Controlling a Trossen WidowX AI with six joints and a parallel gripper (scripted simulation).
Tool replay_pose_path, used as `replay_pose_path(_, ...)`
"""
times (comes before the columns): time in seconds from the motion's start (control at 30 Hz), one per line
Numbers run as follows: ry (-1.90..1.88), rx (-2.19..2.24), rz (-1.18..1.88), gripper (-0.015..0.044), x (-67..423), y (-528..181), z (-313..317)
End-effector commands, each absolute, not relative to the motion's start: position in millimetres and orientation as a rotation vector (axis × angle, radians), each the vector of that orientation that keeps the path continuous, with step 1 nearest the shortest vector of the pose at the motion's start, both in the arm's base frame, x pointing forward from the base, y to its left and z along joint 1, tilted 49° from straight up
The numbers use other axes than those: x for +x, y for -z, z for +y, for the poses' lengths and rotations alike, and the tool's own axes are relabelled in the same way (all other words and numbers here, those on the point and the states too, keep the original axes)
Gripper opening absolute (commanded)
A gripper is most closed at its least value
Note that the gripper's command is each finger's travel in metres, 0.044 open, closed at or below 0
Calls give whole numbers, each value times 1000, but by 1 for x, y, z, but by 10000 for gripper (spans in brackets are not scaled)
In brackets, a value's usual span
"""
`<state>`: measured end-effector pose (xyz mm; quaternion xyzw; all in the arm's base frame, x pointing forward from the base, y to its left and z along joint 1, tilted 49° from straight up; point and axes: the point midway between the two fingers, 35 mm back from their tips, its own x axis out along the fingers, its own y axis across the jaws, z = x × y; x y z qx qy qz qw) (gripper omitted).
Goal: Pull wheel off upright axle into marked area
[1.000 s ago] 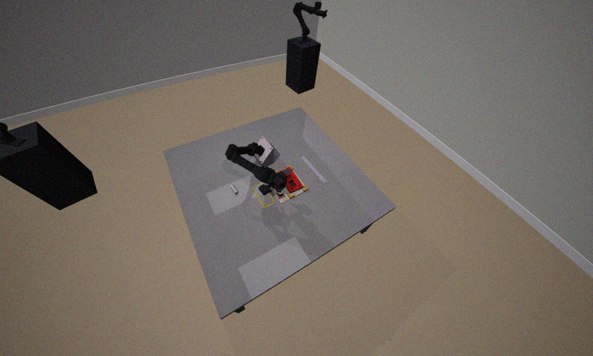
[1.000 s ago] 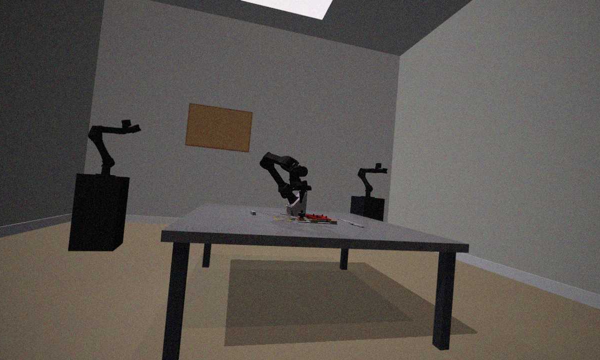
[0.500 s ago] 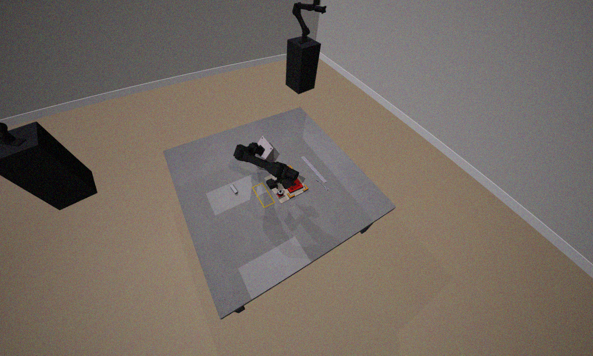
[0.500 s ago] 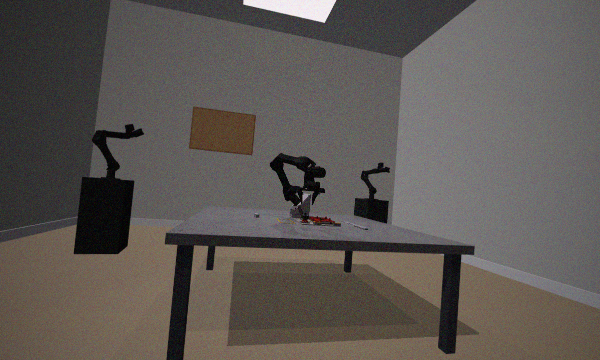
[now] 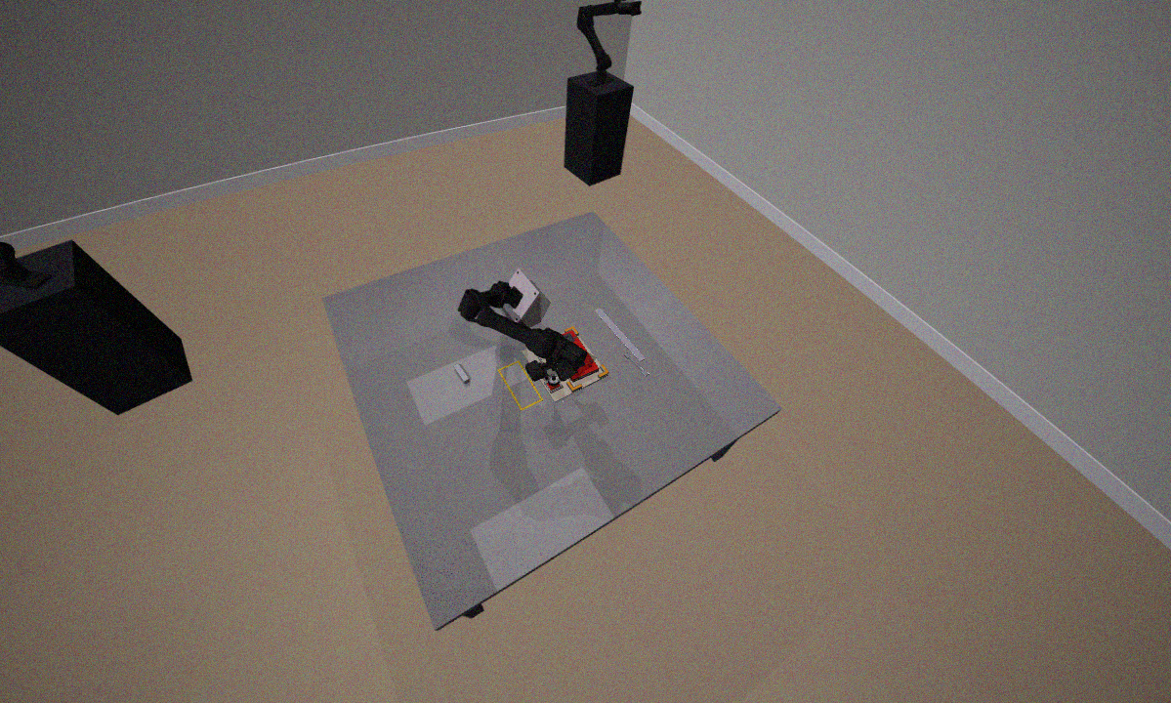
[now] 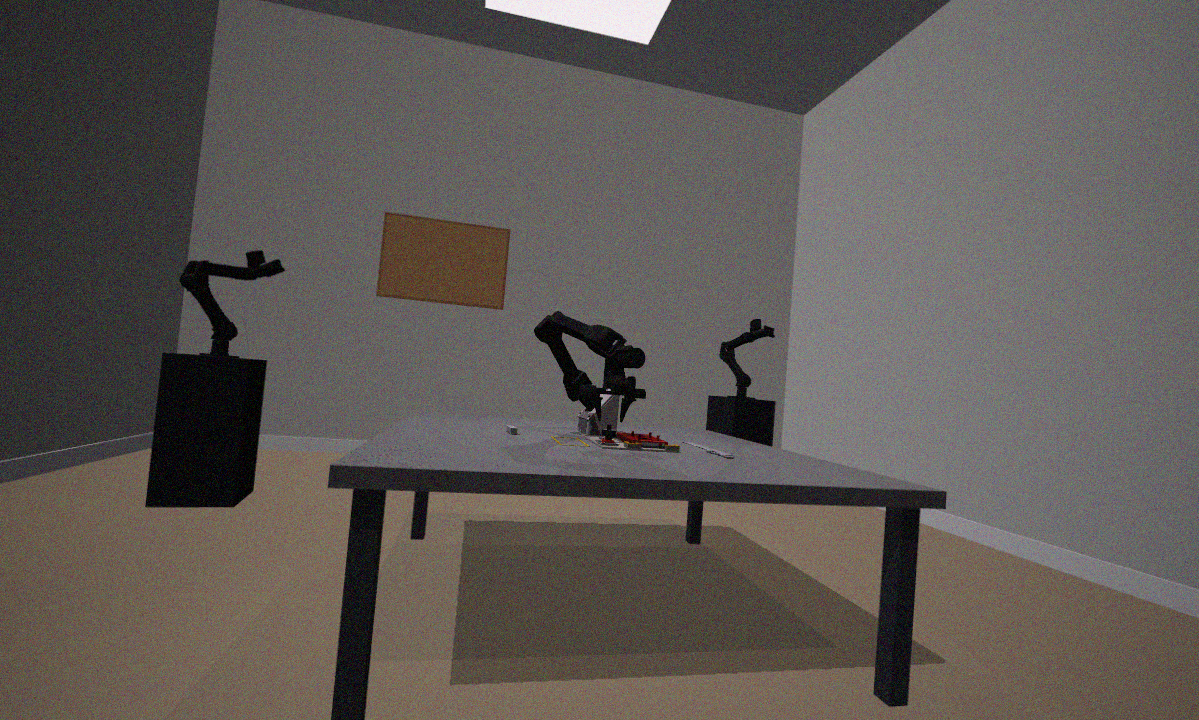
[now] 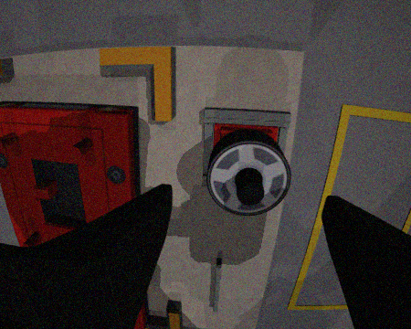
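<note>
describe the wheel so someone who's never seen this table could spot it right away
On the grey table, find the pale board with orange corner marks beside the red block. The wheel stands at that board's end nearest the yellow-outlined rectangle, ahead of the open fingers. It is the only round thing: dark rim, light spoked face, black centre.

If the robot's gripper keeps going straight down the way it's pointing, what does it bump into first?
Probably the wheel. The open gripper points down at the board, and the wheel on its axle sits just ahead, between the two fingers. How much gap remains is hard to judge.
</note>
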<state>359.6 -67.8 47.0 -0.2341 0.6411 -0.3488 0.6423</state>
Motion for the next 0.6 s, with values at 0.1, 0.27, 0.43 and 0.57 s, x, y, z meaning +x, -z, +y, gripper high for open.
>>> replay_pose_path(0.1,800,-542,1467,300,354,-25,-94)
replay_pose_path(0.27,804,-533,1466,274,355,-27,-93)
replay_pose_path(0.43,804,-533,1466,182,355,-27,-93)
replay_pose_path(0.57,804,-533,1466,155,355,-27,-93)
